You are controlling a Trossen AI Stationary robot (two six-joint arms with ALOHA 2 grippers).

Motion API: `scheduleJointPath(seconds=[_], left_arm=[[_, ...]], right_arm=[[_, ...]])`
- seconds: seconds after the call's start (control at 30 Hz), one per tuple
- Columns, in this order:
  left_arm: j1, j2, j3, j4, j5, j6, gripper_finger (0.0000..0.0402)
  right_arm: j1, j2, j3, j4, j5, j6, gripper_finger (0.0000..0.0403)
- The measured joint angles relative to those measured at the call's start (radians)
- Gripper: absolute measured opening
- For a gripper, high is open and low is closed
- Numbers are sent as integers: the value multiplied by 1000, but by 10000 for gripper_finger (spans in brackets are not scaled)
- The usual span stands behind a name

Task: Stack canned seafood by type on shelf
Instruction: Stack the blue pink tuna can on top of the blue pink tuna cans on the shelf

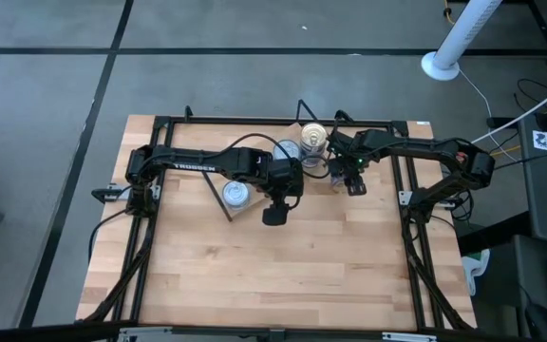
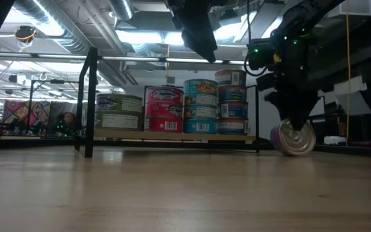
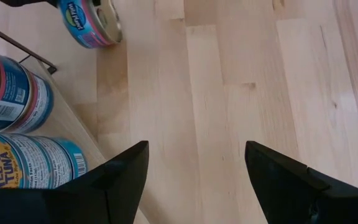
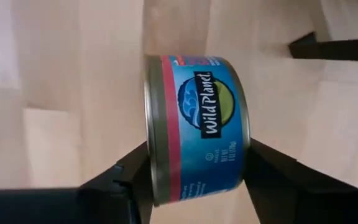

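Observation:
A tin [image 4: 197, 124] with a blue label and a red band stands on its curved wall on the table [image 2: 172, 193], just right of the shelf [image 2: 127, 134]. My right gripper [image 4: 194, 168] comes down over this tin [image 2: 295, 137] and has closed on it. The shelf's plank carries stacks of tins: green-labelled [image 2: 118, 111], red [image 2: 164, 109] and blue [image 2: 200, 106]. My left gripper [image 3: 197, 155] hangs open above bare table in front of the shelf, with nothing between its fingers. My right gripper pinches the tin between its two fingers, one on each flat end, at the lid rim [image 4: 151, 155] and at the opposite end [image 4: 246, 155]. The fingers point down from above. The tin lies on its side, its curved wall on the table.
The shelf's black wire end frames [image 2: 89, 103] stand upright at both ends. My left arm [image 1: 207, 161] reaches over the shelf's tins. The near half of the tabletop [image 1: 273, 275] is bare wood. The table's black frame [image 1: 416, 247] runs along its edges.

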Motion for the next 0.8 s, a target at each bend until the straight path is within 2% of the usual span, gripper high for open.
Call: scheduleJointPath(seconds=[0.1, 0.27, 0.47, 0.6, 0.8], left_arm=[[0, 0, 0, 1, 0, -1, 263], [0, 0, 0, 1, 0, -3, 263], [-4, 0, 0, 5, 0, -22, 263], [-11, -2, 0, 40, 0, -22, 263], [-13, -20, 0, 79, -1, -20, 263]], right_arm=[[0, 0, 0, -13, -57, 36, 208], [0, 0, 0, -17, -122, 95, 179], [0, 0, -1, -30, -158, 144, 193], [0, 1, -2, -41, -288, 186, 200], [0, 1, -2, -42, -492, 293, 183]])
